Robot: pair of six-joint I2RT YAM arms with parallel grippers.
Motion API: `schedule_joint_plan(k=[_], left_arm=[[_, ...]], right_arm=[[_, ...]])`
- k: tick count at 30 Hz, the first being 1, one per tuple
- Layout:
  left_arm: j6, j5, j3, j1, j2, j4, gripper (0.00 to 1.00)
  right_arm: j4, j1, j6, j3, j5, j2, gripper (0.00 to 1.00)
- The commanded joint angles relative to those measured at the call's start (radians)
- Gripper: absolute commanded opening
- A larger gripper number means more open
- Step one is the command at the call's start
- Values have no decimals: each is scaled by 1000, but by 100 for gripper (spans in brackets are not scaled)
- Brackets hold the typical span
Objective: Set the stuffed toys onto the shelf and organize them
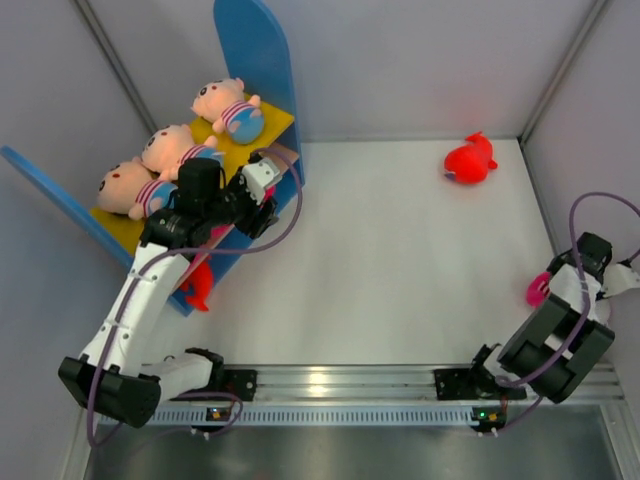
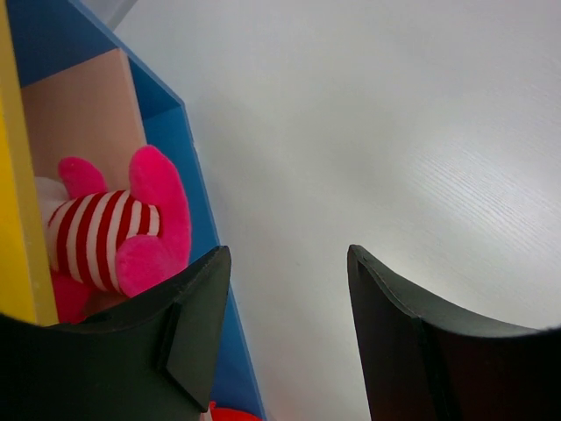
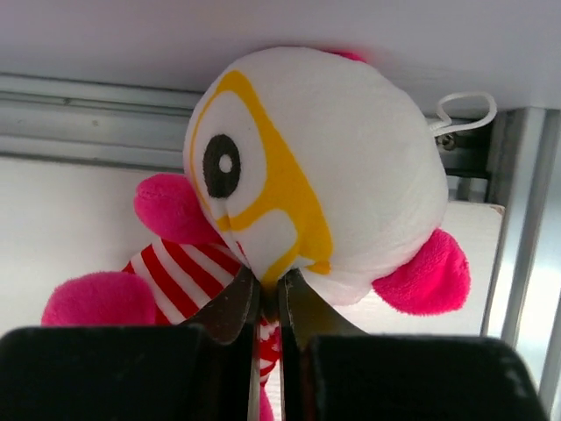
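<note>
Three peach-faced stuffed toys (image 1: pixel 170 150) in striped shirts lie in a row on the yellow upper board of the shelf (image 1: pixel 258 60). My left gripper (image 1: pixel 265 190) (image 2: pixel 285 289) hangs open and empty by the shelf's front edge. A striped, pink-limbed toy (image 2: pixel 114 232) sits on the tan lower board. The red plush (image 1: pixel 470 160) lies on the table at the far right. My right gripper (image 1: pixel 550 290) (image 3: pixel 269 285) is at the right wall, shut on a white-faced toy (image 3: pixel 333 158) with yellow glasses, pinching it just under the head.
A red shape (image 1: pixel 198 287) shows at the near end of the shelf, by its blue panel (image 2: pixel 188 167). The metal rail (image 1: pixel 330 385) with both arm bases runs along the near edge. Grey walls close in the white table (image 1: pixel 400 260) on three sides.
</note>
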Motion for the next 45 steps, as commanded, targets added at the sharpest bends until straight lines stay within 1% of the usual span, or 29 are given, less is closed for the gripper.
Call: schedule_joint_plan(k=[1, 4, 5, 6, 7, 8, 9, 10, 12, 13, 14, 16, 17, 19, 20, 22, 23, 24, 27, 28, 29, 31, 34, 37, 41, 42, 44, 45], left_arm=[[91, 99, 27, -16, -47, -93, 62], [175, 136, 18, -26, -66, -167, 65], [194, 155, 15, -31, -72, -183, 66], [212, 166, 15, -31, -75, -219, 66], [247, 176, 12, -32, -84, -234, 67], [264, 192, 10, -36, -89, -249, 68], [283, 200, 7, -36, -93, -265, 68], [316, 211, 1, -36, -107, -288, 69], [346, 222, -16, -39, -128, -296, 70], [352, 226, -22, -40, -135, -299, 70], [353, 229, -28, -42, -139, -300, 74], [352, 242, -39, -45, -147, -300, 77], [352, 246, -39, -46, -149, -299, 77], [349, 257, -33, -46, -147, -297, 79], [349, 257, -30, -49, -146, -299, 80], [349, 269, -19, -49, -147, -300, 81], [349, 275, -16, -51, -147, -299, 81], [352, 277, -13, -52, -150, -299, 81], [340, 303, -10, -55, -144, -300, 83], [333, 312, -10, -55, -139, -297, 88], [327, 324, -8, -55, -133, -297, 90], [303, 338, -7, -55, -123, -297, 96], [287, 344, 9, -57, -109, -297, 99], [300, 320, 35, -55, -95, -297, 99], [297, 324, 70, -55, -66, -297, 92], [288, 344, 81, -55, -54, -297, 84], [278, 364, 87, -55, -41, -297, 75], [272, 375, 90, -55, -34, -297, 69]], right_arm=[[105, 25, -115, -36, -180, -117, 0], [152, 137, -191, -34, -288, -229, 0], [152, 213, -213, -22, -318, -242, 0], [144, 262, -236, 25, -370, -248, 0], [132, 312, -294, 58, -403, -239, 0], [91, 414, -320, 135, -477, -224, 0], [62, 466, -343, 180, -496, -205, 0], [-12, 578, -391, 275, -542, -158, 0], [-86, 712, -431, 372, -517, -84, 0], [-109, 800, -443, 415, -504, -61, 0], [-126, 955, -428, 493, -440, -38, 0], [-106, 1089, -361, 547, -441, 11, 0], [-86, 1193, -351, 591, -467, 29, 0], [-52, 1286, -336, 647, -478, 97, 0], [-51, 1368, -334, 715, -492, 123, 0], [-57, 1432, -333, 783, -525, 203, 0], [-64, 1480, -339, 850, -553, 230, 0], [-78, 1502, -345, 886, -559, 282, 0], [-129, 1579, -366, 1003, -535, 367, 0], [-138, 1590, -347, 1026, -536, 384, 0], [-152, 1607, -337, 1065, -552, 398, 0], [-161, 1622, -331, 1089, -565, 431, 0], [-163, 1634, -331, 1098, -569, 439, 0], [-166, 1639, -333, 1089, -578, 430, 0], [-153, 1647, -325, 1070, -585, 415, 0], [-147, 1647, -324, 1072, -590, 413, 0], [-135, 1653, -319, 1075, -614, 410, 0], [-129, 1653, -314, 1077, -621, 412, 0]])
